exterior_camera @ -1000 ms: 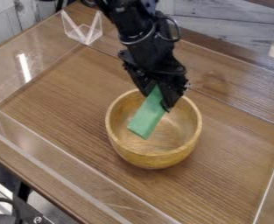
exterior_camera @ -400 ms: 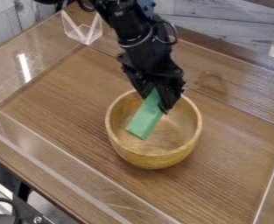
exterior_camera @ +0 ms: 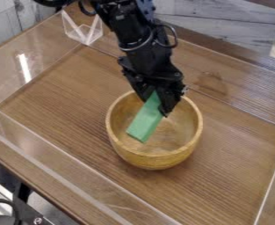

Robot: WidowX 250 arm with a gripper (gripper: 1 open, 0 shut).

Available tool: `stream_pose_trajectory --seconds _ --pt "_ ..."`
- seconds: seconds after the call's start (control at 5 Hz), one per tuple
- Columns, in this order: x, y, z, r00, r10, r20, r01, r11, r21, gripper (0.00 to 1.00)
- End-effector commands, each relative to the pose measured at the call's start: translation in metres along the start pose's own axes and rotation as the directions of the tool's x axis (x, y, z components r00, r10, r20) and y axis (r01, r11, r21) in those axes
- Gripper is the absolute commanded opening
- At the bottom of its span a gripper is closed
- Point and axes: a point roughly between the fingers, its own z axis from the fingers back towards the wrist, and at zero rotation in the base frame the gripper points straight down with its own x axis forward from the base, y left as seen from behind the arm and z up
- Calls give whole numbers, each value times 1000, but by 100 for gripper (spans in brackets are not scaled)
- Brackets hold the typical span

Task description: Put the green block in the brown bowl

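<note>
On the big brown wooden surface sits the round, light tan wooden bowl, and nothing lies loose in it yet. We see the black claw clamped on the top end of the long, flat, bright green block, which slants down into the bowl's hollow. We think we should lower it gently, then let go, so it does not tip out.

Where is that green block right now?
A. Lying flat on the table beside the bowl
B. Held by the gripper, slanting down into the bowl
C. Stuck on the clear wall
B: the gripper is shut on the green block, which slants down inside the brown bowl.
</note>
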Motion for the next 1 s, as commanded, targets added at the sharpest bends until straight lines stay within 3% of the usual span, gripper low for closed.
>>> stream_pose_trajectory --seconds 0.0,0.8 --pt "11 4 8 999 5 45 -5 1000 8 0" --pt "12 7 5 999 20 30 -20 1000 -4 0"
